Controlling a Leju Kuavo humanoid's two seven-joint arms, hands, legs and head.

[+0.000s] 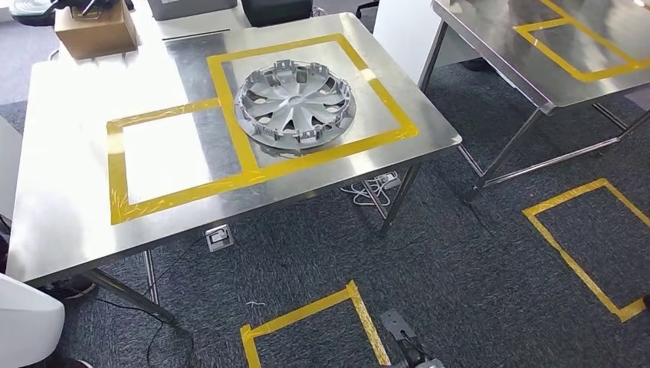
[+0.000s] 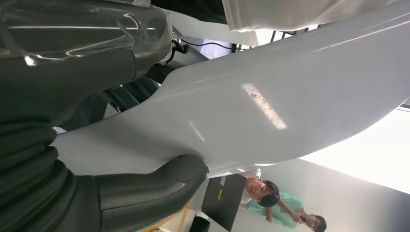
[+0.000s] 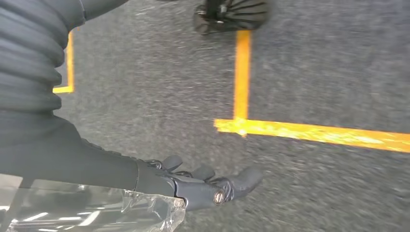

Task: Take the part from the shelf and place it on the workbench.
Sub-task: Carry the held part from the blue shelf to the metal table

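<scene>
A large white glossy curved part (image 2: 270,106) lies in my left hand (image 2: 72,159); the thick grey thumb (image 2: 159,181) presses on one face and the darker fingers (image 2: 130,94) curl behind it. In the head view the white part (image 1: 27,322) shows at the lower left, beside the steel workbench (image 1: 69,115). The workbench has two yellow-taped squares; the left square (image 1: 165,157) holds nothing. My right hand (image 3: 203,181) hangs over the grey carpet, fingers loosely apart, holding nothing.
A silver hubcap (image 1: 295,103) lies in the right taped square. A cardboard box (image 1: 96,31) stands at the bench's far left corner. A second steel table (image 1: 552,46) is at the right. Yellow tape squares (image 1: 590,245) mark the carpet. People (image 2: 270,198) stand behind.
</scene>
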